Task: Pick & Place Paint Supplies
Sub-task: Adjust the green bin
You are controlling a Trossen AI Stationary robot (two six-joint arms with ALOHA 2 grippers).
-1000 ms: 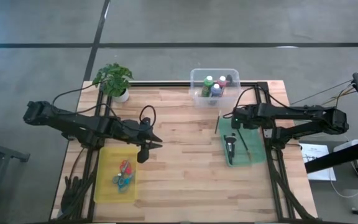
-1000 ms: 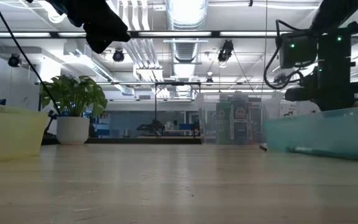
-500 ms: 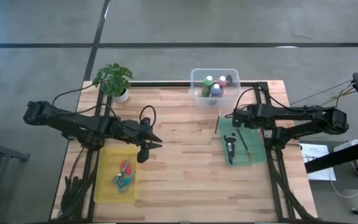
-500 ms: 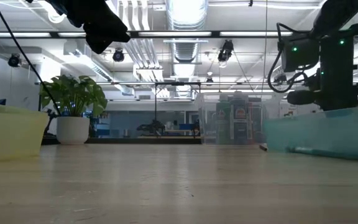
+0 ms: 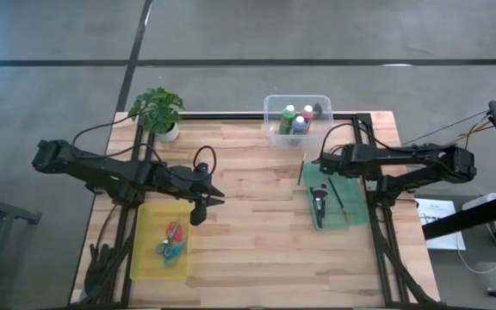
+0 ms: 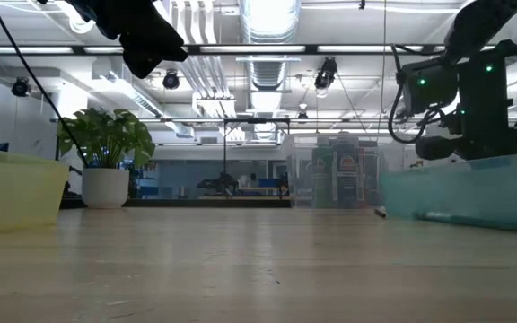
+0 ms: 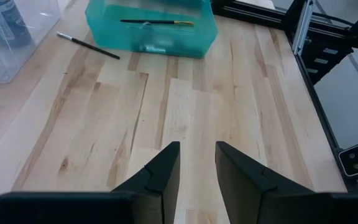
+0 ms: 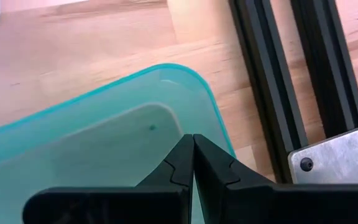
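— As the right hand (image 5: 320,161) has slid a little toward the middle of the surface (image 5: 248,172), what does that mean for the job?
— Its fingers are pressed shut on nothing. It now hangs over the far corner of the teal tray (image 5: 356,215), across the tray from the loose brush (image 5: 300,169) lying on the wood just beside that tray. I judge that brush to be the next pick, and the hand must open first.
— And the other supplies?
— Paint bottles (image 5: 295,120) stand in the clear bin (image 5: 270,110), scissors (image 5: 171,240) lie in the yellow tray (image 5: 147,258), and another brush (image 5: 336,197) rests in the teal tray.
— The left hand (image 7: 197,168)?
— Unmoved: partly open, empty, hovering above bare wood near the yellow tray.
— Room to work?
— Plenty of open wood between the trays. The loose brush lies close to the teal wall, though, with the clear bin near and the black frame rail (image 8: 263,74) just beyond the tray
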